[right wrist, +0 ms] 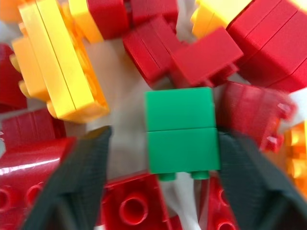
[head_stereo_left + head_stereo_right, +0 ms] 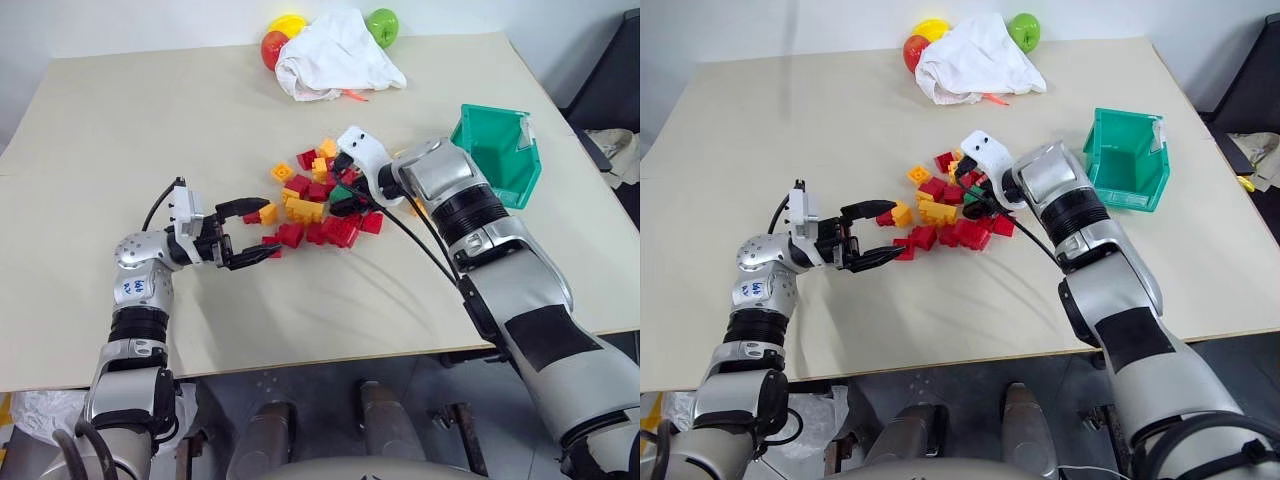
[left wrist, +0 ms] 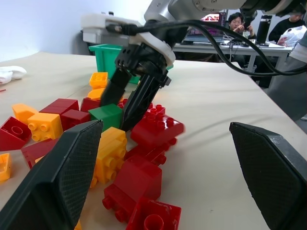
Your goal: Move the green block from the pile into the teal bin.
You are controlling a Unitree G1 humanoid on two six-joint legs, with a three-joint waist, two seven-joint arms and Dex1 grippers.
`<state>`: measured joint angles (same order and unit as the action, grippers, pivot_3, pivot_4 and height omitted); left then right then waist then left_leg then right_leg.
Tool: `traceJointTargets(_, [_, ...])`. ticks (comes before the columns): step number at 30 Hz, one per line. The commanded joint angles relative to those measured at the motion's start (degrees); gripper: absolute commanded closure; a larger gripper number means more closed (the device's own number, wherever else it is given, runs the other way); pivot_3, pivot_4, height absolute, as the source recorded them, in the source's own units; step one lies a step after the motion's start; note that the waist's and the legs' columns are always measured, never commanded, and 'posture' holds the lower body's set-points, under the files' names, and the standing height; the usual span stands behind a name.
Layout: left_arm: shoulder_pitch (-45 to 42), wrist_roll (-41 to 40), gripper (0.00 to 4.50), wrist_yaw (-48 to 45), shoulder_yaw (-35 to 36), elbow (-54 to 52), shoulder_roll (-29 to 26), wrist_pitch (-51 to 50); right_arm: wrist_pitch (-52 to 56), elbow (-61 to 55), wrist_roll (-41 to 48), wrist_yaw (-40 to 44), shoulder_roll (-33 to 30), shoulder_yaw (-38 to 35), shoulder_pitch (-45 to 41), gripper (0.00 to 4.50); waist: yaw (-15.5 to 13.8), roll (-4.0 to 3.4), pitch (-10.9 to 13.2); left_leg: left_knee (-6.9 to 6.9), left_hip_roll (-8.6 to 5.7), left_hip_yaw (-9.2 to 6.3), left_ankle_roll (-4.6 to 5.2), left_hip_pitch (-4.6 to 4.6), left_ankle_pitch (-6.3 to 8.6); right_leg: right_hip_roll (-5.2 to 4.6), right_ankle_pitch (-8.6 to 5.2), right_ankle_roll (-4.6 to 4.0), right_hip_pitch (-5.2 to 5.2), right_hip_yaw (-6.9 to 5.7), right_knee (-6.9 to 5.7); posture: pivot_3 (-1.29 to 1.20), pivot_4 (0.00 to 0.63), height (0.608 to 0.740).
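**Right hand straddles the green block in the pile**

The right hand [image 2: 343, 196] reaches down into the pile [image 2: 312, 200] of red and yellow bricks at the centre of the head-camera frame. Its two black fingers [image 3: 143, 96] stand spread on either side of the green block [image 1: 181, 129]; in the right wrist view one finger seems to touch the block's edge while the other stands apart from it, so the block is bracketed but not visibly pinched. The block lies on the tabletop [image 2: 150, 130] among red bricks, near the pile's right edge.

The left hand [image 2: 255, 232] hovers at the pile's lower left edge, pointing toward the bricks, its fingers spread wide with nothing between them.

The teal bin [image 2: 1128, 160] sits right of centre in the frame, well apart from the pile, past the right arm's elbow.

At the top centre of the frame a crumpled white cloth [image 2: 335, 55] lies against toy fruit [image 2: 382, 26], red, yellow and light green.
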<state>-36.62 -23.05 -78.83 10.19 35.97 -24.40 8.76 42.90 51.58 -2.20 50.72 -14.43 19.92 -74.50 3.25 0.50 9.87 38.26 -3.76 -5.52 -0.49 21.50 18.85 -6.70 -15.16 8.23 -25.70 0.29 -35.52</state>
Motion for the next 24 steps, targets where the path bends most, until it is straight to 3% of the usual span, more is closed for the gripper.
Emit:
traceJointTargets(1, [-0.4, -1.0, 0.00, -0.1, -0.2, -1.4, 0.4, 0.5, 1.4, -6.4, 0.2, -0.3, -0.6, -1.8, 0.0, 2.59, 0.0, -0.01, 0.0, 0.00, 0.00, 0.00, 0.00, 0.00, 0.00, 0.00, 0.00, 0.00, -0.01, 0.00, -0.01, 0.00, 0.150, 0.740])
traceJointTargets(3, [-0.7, -0.8, 0.00, -0.2, -0.5, -1.3, 0.6, 0.5, 2.3, -9.7, 0.5, -0.6, -1.5, -2.5, 0.8, 3.01, 0.0, -0.02, 0.0, -0.01, 0.00, 0.02, 0.00, 0.00, 0.00, 0.00, 0.00, 0.00, -0.03, 0.00, -0.01, 0.00, 0.150, 0.740])
traceJointTargets(9, [-2.3, 0.0, 0.00, 1.0, -2.5, -2.5, 2.3, -0.2, 5.5, -30.6, 3.0, -2.2, -6.7, -7.8, 7.6, 3.00, -0.5, -0.01, 0.0, 0.01, -0.04, -0.01, 0.00, 0.02, 0.01, -0.04, 0.00, 0.00, -0.03, -0.02, -0.03, 0.00, 0.150, 0.740])
traceJointTargets(11, [-3.0, 1.2, 0.00, 3.8, -4.2, -4.0, 4.0, -1.1, 5.1, -39.6, 3.5, -3.5, -9.9, -10.8, 12.1, 3.00, -0.8, -0.01, 0.0, 0.01, -0.12, 0.01, 0.02, 0.02, 0.01, -0.07, 0.00, 0.00, -0.02, -0.01, -0.02, 0.00, 0.150, 0.740])
traceJointTargets(14, [-3.6, 2.9, 0.00, 7.6, -7.0, -7.2, 7.4, -1.5, -1.6, -50.1, 1.7, 0.4, -19.7, -9.7, 19.5, 3.00, -2.4, -0.01, 0.0, 0.03, -0.36, -0.08, 0.04, 0.06, 0.02, -0.10, 0.00, 0.00, 0.01, -0.04, 0.01, 0.00, 0.150, 0.740])
traceJointTargets(19, [-4.8, 6.2, 0.00, 13.7, -11.1, -9.6, 11.9, -1.2, -3.0, -57.7, 1.6, 1.5, -32.7, -14.8, 29.2, 3.00, -3.2, 0.01, 0.0, 0.02, -0.38, 0.22, 0.13, 0.09, 0.07, -0.10, 0.04, 0.09, 0.02, 0.03, 0.22, 0.00, 0.150, 0.740])
traceJointTargets(24, [-7.2, 9.5, 0.00, 20.9, -13.5, -9.7, 16.1, -1.2, -6.8, -54.8, 1.3, 1.0, -41.7, -19.7, 32.8, 3.00, -3.0, 0.00, 0.0, 0.02, -0.32, 0.54, 0.17, 0.03, 0.06, -0.06, 0.10, 0.20, 0.04, 0.18, 0.34, 0.00, 0.150, 0.740])
